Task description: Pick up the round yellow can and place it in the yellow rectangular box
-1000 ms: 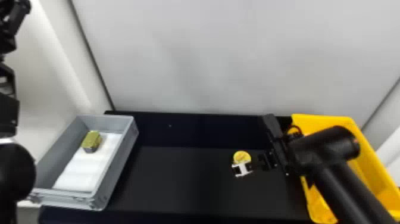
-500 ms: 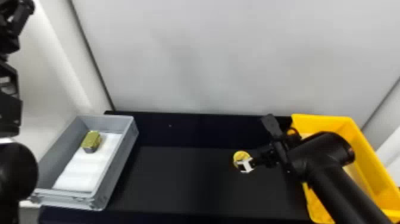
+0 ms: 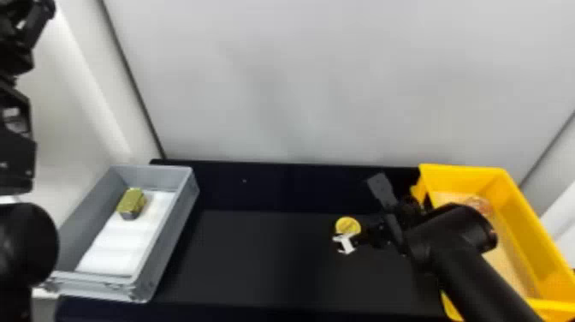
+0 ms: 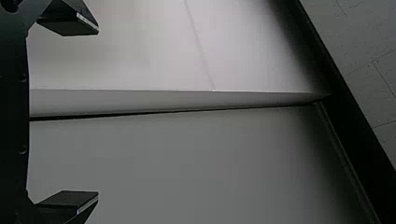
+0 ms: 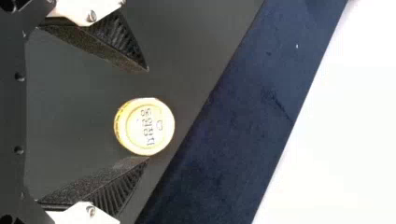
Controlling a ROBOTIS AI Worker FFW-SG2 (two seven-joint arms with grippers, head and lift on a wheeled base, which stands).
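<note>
The yellow can (image 3: 347,224) sits on the table (image 3: 265,261), right of centre, close to the right gripper (image 3: 358,240), whose jaws stand apart; the left gripper (image 3: 32,23), at left, has spread jaws too

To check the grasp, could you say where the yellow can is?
In the head view, the yellow can is right of centre on the table, by the right gripper.

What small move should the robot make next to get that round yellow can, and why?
Probably ease the right claw a little further toward the round yellow can: in the right wrist view, its open fingers stand on either side, but the can pokes out past their tips.
</note>
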